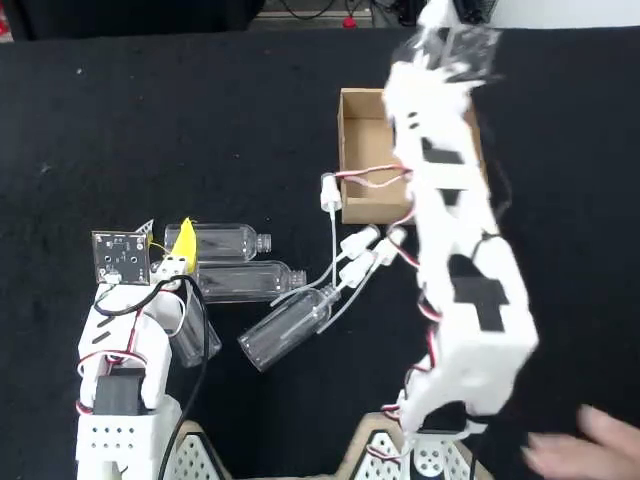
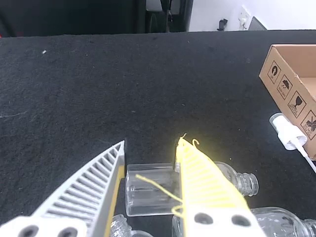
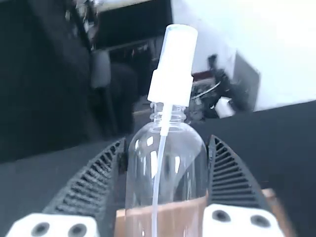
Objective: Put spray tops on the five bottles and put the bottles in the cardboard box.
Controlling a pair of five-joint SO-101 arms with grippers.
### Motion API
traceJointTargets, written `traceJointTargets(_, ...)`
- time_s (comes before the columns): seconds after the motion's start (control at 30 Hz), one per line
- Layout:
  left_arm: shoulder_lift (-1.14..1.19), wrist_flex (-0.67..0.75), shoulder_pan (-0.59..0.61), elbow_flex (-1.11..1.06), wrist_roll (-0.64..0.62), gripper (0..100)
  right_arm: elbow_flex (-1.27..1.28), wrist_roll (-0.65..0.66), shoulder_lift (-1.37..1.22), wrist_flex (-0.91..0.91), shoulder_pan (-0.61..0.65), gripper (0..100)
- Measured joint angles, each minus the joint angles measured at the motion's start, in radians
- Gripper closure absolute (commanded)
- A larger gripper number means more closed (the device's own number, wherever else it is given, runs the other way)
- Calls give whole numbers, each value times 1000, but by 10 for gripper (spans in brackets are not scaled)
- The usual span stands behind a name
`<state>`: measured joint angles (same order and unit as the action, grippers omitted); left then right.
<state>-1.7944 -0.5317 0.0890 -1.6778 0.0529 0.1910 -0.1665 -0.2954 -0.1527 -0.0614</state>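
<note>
My right gripper is shut on a clear bottle that has a white spray top with its tube inside. In the high view the right arm reaches over the cardboard box, with its gripper at the box's far side. My left gripper is open, its grey and yellow fingers on either side of the base of a lying bottle. Three more open bottles lie beside the left gripper. Several loose spray tops lie between the bottles and the box.
Black cloth covers the table. The box's side and one spray top lie off past the left gripper. Thin dip tubes trail across the cloth. The left arm's base stands at the near edge.
</note>
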Motion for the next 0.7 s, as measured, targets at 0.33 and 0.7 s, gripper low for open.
traceJointTargets(0.33,0,0,0,0,0,834,0,0,387,726,-238,808)
traceJointTargets(0.7,0,0,2,0,0,834,71,112,631,1069,-282,805)
